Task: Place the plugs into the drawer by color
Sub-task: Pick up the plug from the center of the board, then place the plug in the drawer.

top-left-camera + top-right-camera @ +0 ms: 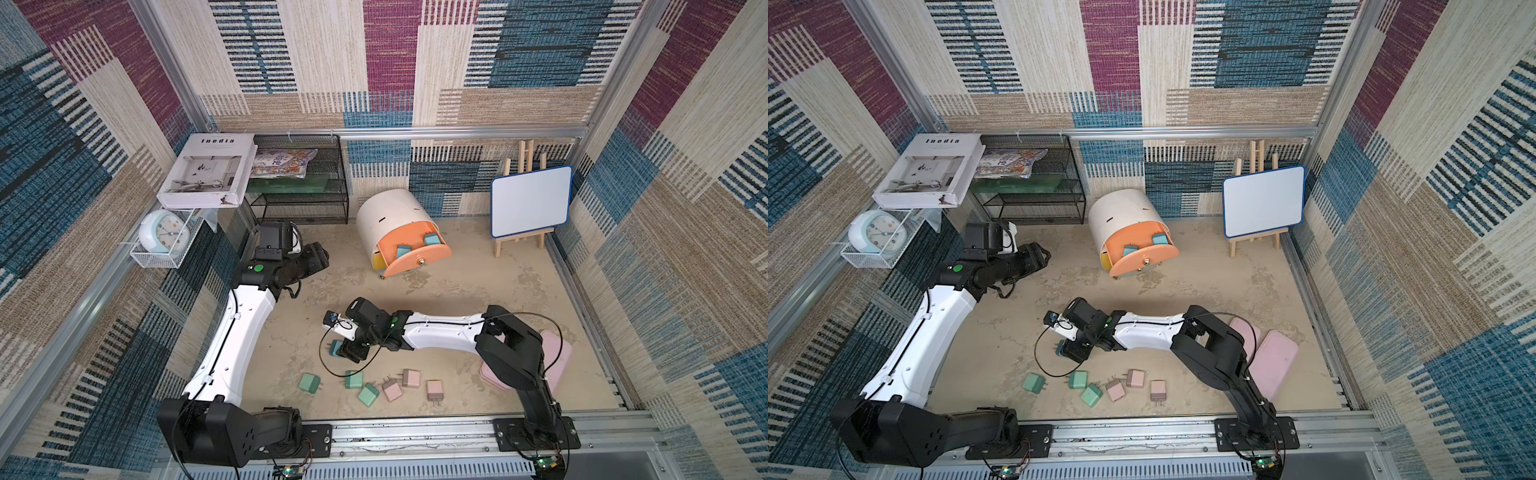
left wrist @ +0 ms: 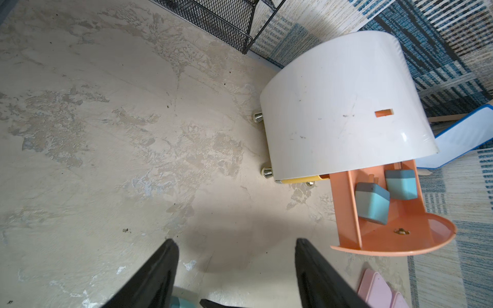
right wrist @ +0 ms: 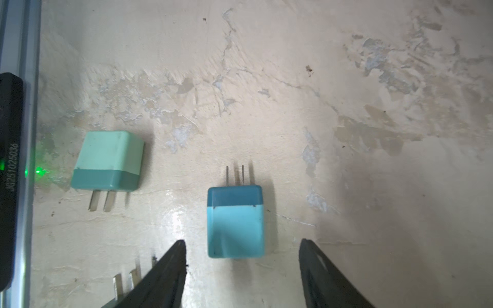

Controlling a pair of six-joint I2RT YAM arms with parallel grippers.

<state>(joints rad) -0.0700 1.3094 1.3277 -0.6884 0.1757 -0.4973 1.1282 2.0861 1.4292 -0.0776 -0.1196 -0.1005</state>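
Toward the table's front: blue plug flat between the wide-spread jaws of the right gripper, not yet gripped. Likely light, rigid, slick-sided; best pinched across the flat flanks, clear of the prongs. Left gripper parted, empty. Worn, patchy surface, ample room. At the back: peach drawer pulled out, two blue plugs inside.

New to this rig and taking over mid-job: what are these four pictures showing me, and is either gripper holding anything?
Two robot arms, each ending in a two-fingered gripper. Two pictures look down from overhead; two look out from the arms' wrists. The white cabinet has its orange drawer pulled out, two blue plugs inside. Mint plugs and pink plugs lie on the floor. The right gripper is open astride a third blue plug; the left gripper is open, empty.
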